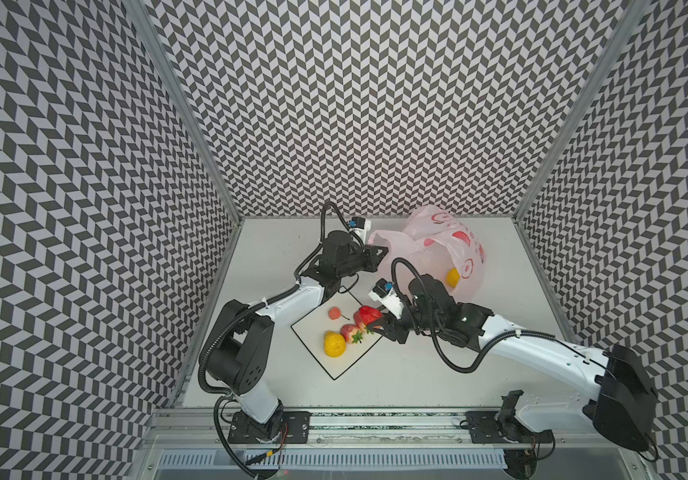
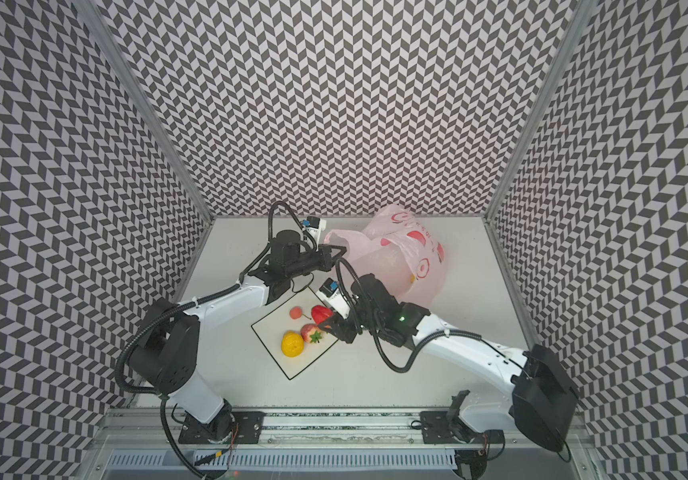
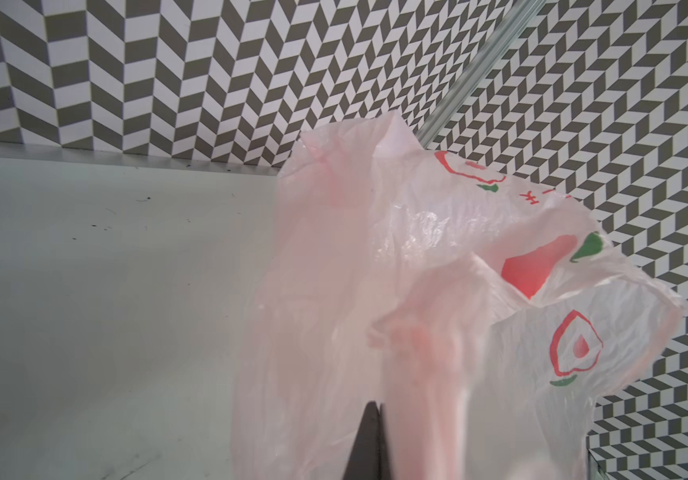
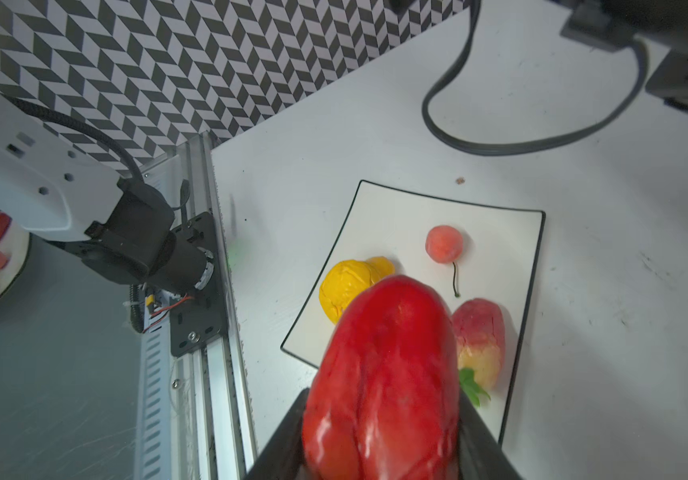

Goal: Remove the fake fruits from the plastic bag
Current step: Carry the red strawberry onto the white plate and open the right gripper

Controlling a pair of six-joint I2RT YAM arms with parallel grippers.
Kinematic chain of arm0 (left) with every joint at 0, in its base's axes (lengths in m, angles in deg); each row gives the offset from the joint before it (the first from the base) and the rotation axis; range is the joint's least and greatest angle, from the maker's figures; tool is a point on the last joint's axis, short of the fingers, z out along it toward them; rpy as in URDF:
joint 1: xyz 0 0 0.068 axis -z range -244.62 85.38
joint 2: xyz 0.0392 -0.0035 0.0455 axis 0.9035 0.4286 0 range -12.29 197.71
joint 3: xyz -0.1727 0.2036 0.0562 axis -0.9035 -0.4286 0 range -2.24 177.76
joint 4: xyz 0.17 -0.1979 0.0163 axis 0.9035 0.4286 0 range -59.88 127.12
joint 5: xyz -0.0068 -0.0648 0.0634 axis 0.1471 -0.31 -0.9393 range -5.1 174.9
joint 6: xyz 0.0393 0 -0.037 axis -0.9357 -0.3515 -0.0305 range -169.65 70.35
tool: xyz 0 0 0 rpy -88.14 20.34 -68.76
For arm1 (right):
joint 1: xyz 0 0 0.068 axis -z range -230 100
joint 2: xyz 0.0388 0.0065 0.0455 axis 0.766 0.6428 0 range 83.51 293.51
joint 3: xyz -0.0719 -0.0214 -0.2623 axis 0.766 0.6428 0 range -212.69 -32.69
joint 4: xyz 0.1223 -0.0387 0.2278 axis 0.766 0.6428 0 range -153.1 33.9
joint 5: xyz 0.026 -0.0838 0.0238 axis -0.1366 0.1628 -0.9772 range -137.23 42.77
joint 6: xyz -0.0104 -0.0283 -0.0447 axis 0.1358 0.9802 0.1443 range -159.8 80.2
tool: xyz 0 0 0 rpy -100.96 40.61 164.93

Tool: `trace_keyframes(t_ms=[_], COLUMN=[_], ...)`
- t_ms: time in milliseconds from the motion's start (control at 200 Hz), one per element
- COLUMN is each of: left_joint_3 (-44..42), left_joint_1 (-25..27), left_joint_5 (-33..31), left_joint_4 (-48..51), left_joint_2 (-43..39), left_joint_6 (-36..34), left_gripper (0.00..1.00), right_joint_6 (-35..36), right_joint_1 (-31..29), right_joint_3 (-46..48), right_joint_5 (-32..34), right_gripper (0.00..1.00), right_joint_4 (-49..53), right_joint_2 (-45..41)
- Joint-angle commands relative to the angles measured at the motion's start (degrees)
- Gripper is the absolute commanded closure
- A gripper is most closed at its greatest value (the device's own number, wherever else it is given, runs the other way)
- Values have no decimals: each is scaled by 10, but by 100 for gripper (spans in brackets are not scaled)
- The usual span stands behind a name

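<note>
The pale pink plastic bag (image 1: 438, 245) (image 2: 396, 253) stands at the back right of the table. My left gripper (image 1: 382, 252) (image 2: 340, 250) (image 3: 377, 409) is shut on its handle loop and holds it up. One yellow fake fruit (image 1: 453, 276) (image 2: 410, 277) shows through the bag's wall. My right gripper (image 1: 379, 325) (image 2: 331, 326) (image 4: 382, 440) is shut on a red bell pepper just above the white plate (image 1: 336, 368) (image 4: 396, 208). On the plate lie a yellow fruit (image 1: 335, 344) (image 4: 346, 286), a strawberry (image 1: 350, 332) (image 4: 479, 336) and a pink ball (image 1: 335, 313) (image 4: 444, 244).
Patterned walls close in the table on three sides. A metal rail (image 1: 375, 415) carrying both arm bases runs along the front edge. The left arm's black cable (image 4: 500, 141) loops just behind the plate.
</note>
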Motion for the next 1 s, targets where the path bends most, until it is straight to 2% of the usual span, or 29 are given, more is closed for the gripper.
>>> trace_keyframes(t_ms=[0,60,170,471,631,736,886,997], left_joint_3=[17,26,35,22,14,11,10,10], left_joint_1=[-21,-29,-42,-54,-54,-54,-54,-54], left_joint_5=[39,48,55,63,64,63,62,62], left_joint_4=[18,33,45,40,43,43,45,45], left_joint_2=[13,21,31,21,20,17,16,14], left_joint_6=[-27,-37,-47,-40,-40,-39,-37,-37], left_gripper=[100,100,100,100,100,100,100,100], right_joint_6=[40,75,142,188,192,192,193,196], right_joint_1=[-21,-35,-44,-44,-44,-44,-44,-44], right_joint_3=[-25,-44,-73,-189,-207,-216,-212,-211], right_joint_5=[90,99,72,42,34,34,38,36], right_gripper=[60,60,60,55,51,43,31,28], right_joint_4=[-91,-98,-104,-33,-27,-17,-19,-17], right_joint_2=[55,84,139,296,329,347,347,333])
